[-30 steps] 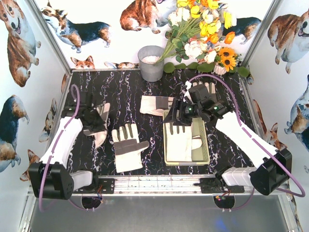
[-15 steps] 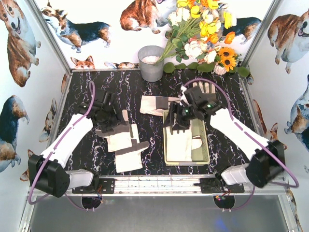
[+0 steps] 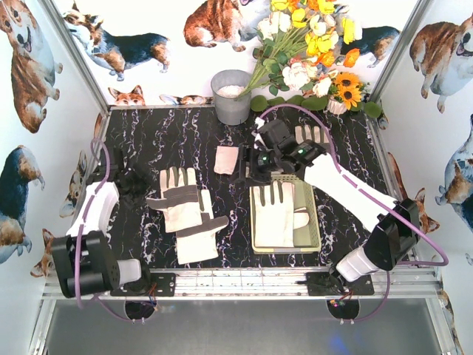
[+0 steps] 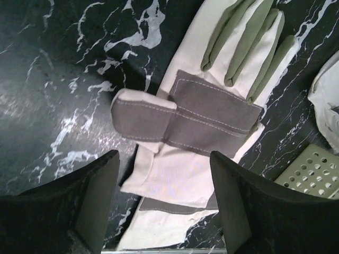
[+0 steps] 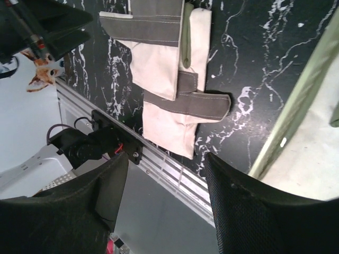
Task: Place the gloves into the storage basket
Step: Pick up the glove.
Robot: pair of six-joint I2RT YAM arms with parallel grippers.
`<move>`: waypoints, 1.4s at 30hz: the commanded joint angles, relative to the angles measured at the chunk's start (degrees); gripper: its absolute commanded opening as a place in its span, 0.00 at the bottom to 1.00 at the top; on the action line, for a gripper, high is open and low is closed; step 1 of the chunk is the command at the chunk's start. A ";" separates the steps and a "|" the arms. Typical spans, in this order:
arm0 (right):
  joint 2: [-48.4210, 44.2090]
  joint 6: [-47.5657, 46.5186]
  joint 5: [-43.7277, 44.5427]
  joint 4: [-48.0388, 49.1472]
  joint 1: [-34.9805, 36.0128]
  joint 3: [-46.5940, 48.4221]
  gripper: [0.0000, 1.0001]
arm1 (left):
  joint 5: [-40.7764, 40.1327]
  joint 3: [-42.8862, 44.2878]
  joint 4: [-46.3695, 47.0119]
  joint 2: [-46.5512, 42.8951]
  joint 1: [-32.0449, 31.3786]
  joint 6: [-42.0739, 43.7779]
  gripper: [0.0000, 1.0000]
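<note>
My left claw (image 4: 165,159) is spread wide and pinches nothing. Past its two dark fingers (image 4: 95,201) I look down on the top glove (image 4: 196,119), cream with a grey patch across it. It lies flat on the black marbled table (image 4: 63,79), with its grey thumb sticking out to the left. From above, this claw sits just left of that glove, with a strip of bare table between us. The top glove overlaps the far part of a second glove (image 3: 199,237), which lies nearer the rail (image 5: 159,169) at the table's front edge. My right claw (image 5: 167,161) is also spread and holds nothing; its camera looks back across that same overlapped pair. From above it hangs by the far-left corner of the storage basket (image 3: 316,222), partly hiding a folded glove (image 3: 225,159) on the table there; I cannot tell whether it touches that glove. The pale green storage basket sits right of centre. One packed glove (image 3: 273,218) lies flat inside it, fingers toward the far wall. A far glove (image 3: 310,134) lies beyond the basket, partly hidden by my right arm. At the back edge stand a grey metal bucket (image 3: 231,100) and a bunch of flowers (image 3: 310,52).
</note>
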 commanded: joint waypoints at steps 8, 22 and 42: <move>-1.08 5.27 3.24 3.91 2.62 -0.24 0.61 | 5.30 -7.98 15.93 5.82 4.86 5.76 0.60; -3.22 8.80 7.14 4.71 3.84 -2.99 0.61 | 10.51 -10.41 21.94 13.88 10.89 9.74 0.43; -0.45 9.41 11.14 5.77 6.05 0.21 0.60 | 5.65 -1.99 15.06 7.29 11.17 11.94 0.00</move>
